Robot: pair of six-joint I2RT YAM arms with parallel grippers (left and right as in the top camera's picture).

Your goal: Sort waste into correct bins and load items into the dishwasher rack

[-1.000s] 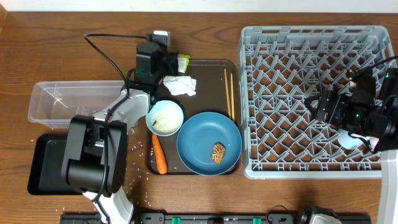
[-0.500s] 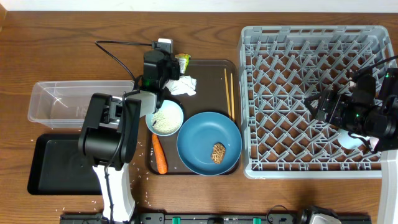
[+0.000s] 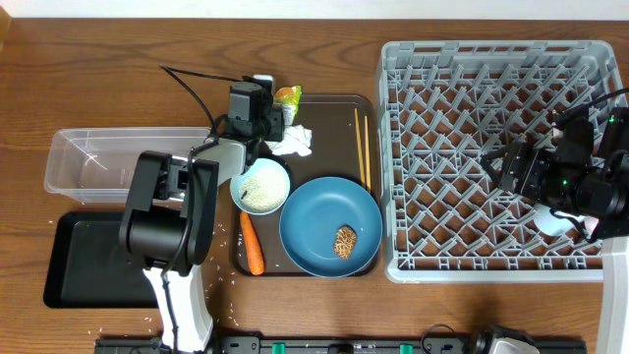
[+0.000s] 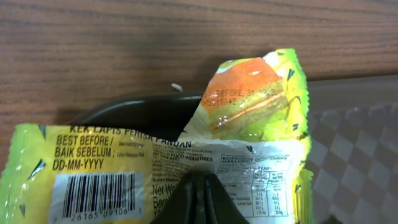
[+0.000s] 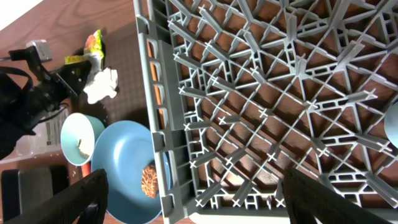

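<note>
My left gripper point(image 3: 269, 108) is shut on the green-yellow snack wrapper point(image 3: 288, 95) at the brown tray's far left corner. In the left wrist view the wrapper point(image 4: 249, 106) fills the lower left of the frame and the gripper point(image 4: 200, 198) pinches its lower edge. Crumpled white paper point(image 3: 293, 140), a bowl of rice point(image 3: 261, 186), a carrot point(image 3: 253, 243), chopsticks point(image 3: 362, 147) and the blue plate point(image 3: 319, 211) with a brown food piece point(image 3: 346, 242) lie on that tray. My right gripper point(image 3: 503, 167) hangs open over the grey dishwasher rack point(image 3: 462, 79), nothing between its fingers point(image 5: 81, 199).
The clear tub point(image 3: 98, 162) and the black tray point(image 3: 88, 261) lie at the left, beside the left arm's base. A pale blue cup point(image 3: 552, 222) shows in the rack under the right arm. Rice grains are scattered on the table near the carrot.
The left jaws have closed on the wrapper, which now sits slightly raised and turned. The left arm's links swung right. The right arm has not moved.
</note>
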